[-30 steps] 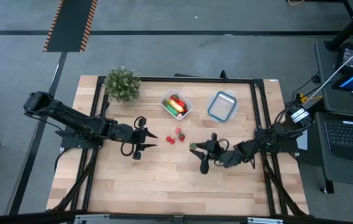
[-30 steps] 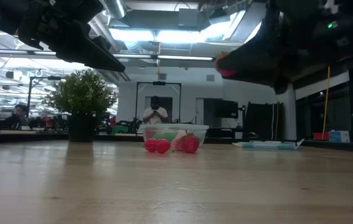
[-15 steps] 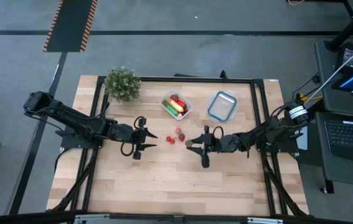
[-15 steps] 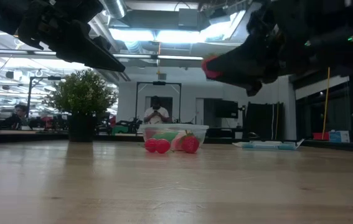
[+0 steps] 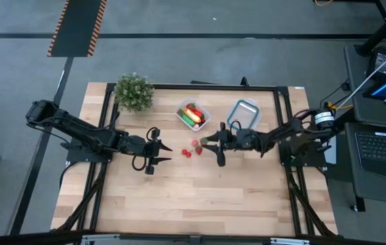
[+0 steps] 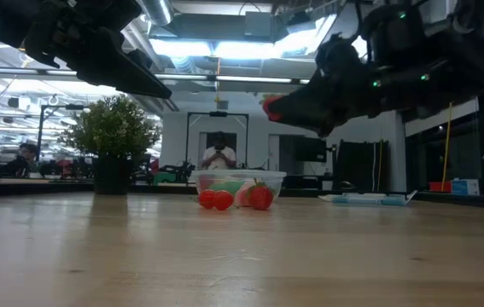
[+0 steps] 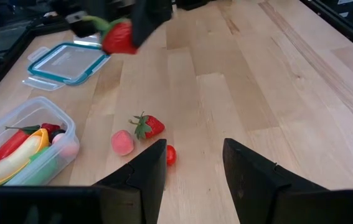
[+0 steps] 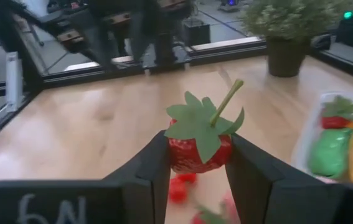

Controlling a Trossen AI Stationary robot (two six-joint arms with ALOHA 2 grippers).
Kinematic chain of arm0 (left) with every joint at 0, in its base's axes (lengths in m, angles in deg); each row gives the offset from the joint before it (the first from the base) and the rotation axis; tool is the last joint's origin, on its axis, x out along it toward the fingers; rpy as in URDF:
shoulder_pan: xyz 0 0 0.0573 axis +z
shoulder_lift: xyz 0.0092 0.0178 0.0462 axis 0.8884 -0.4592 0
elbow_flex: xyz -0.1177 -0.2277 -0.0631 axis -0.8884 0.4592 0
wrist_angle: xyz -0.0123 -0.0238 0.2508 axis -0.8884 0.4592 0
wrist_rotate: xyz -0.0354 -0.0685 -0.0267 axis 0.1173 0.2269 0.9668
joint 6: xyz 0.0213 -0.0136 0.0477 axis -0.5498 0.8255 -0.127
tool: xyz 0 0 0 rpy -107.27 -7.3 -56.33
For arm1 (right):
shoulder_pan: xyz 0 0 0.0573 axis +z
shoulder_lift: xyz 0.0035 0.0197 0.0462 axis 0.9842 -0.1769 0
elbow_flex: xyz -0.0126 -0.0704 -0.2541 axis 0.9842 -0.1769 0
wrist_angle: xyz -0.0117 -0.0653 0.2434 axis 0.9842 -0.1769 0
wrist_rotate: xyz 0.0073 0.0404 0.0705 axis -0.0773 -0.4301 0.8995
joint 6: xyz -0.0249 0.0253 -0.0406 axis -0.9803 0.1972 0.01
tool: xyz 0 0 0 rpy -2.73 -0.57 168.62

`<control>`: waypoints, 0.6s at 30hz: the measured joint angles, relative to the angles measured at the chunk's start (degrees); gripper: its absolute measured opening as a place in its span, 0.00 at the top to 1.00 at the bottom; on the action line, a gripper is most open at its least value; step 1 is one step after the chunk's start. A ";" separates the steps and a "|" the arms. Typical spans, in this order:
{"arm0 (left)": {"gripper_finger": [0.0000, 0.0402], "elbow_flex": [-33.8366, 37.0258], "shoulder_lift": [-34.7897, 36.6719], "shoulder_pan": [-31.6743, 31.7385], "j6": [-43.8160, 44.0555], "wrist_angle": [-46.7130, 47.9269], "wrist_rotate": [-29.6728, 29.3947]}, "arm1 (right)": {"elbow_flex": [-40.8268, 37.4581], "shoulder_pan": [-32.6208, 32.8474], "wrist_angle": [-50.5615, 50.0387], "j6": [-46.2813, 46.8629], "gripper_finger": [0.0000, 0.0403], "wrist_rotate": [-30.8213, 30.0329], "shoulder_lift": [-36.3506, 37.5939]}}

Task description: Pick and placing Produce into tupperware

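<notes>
right gripper (image 8: 195,155) pinching strawberry (image 8: 198,146), no legible labels

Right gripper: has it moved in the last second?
Yes. The right gripper, holding a strawberry, moved up the overhead picture toward the tupperware.

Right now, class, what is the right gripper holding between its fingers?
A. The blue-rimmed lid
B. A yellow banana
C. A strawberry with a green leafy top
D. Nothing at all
C: the right wrist view shows the right gripper clamped on a red strawberry with green leaves and stem, carried above the table near the tupperware.
</notes>
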 joint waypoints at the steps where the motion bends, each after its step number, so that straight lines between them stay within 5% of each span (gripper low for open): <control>1: 0.62 0.00 0.00 0.00 0.00 0.00 0.02 | 0.00 -1.21 0.01 -0.14 0.68 0.83 0.00; 18: 0.62 0.00 0.00 0.00 -0.02 0.04 0.00 | 0.00 -17.86 -2.33 -0.93 0.68 19.22 0.00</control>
